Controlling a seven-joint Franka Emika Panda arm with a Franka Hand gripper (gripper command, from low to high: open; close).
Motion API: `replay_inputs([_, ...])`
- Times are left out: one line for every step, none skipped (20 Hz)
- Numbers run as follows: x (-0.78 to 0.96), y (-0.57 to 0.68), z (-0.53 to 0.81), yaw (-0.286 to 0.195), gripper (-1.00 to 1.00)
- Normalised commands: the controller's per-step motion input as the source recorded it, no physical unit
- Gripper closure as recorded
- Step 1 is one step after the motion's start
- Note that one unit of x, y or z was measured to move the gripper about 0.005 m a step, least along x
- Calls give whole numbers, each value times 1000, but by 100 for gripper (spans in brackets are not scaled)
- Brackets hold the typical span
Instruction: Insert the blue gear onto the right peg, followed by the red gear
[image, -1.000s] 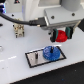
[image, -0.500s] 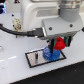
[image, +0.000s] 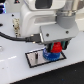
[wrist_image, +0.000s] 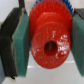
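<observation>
End effector (image: 56, 48) clenched on red gear (wrist_image: 50, 40), pads on both flanks, hub hole facing wrist view. Red gear (image: 57, 47) hangs just above blue gear (image: 51, 55), which sits on grey plate (image: 35, 58) at exterior view's right end. Right peg hidden under gears; cannot confirm alignment.

Step judged: blue gear seated, red gear insertion in hand. Next move calls for centring hub hole over peg, straight descent, then release.

Plate border close by; white surface (image: 20, 72) open around plate, room to retreat upward.

Red gear (wrist_image: 49, 40), blue gear (image: 51, 55)
</observation>
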Motion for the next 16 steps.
replay_inputs([11, -23, 46, 0, 100])
replay_inputs([35, -39, 40, 0, 100])
replay_inputs([6, 11, 116, 0, 100])
replay_inputs([14, -45, 103, 0, 100])
replay_inputs([15, -197, 413, 0, 100])
replay_inputs([-9, -125, 212, 0, 100])
replay_inputs([-13, 26, 50, 0, 100])
replay_inputs([31, -111, 43, 0, 100])
replay_inputs([24, -86, -2, 0, 100])
replay_inputs([-17, -186, 161, 0, 100])
replay_inputs([-5, -4, 152, 0, 100])
replay_inputs([23, -73, 275, 0, 100])
replay_inputs([9, -39, 300, 0, 100])
replay_inputs([33, -94, 72, 0, 100])
replay_inputs([6, -107, 343, 0, 100])
replay_inputs([55, -107, 355, 0, 100])
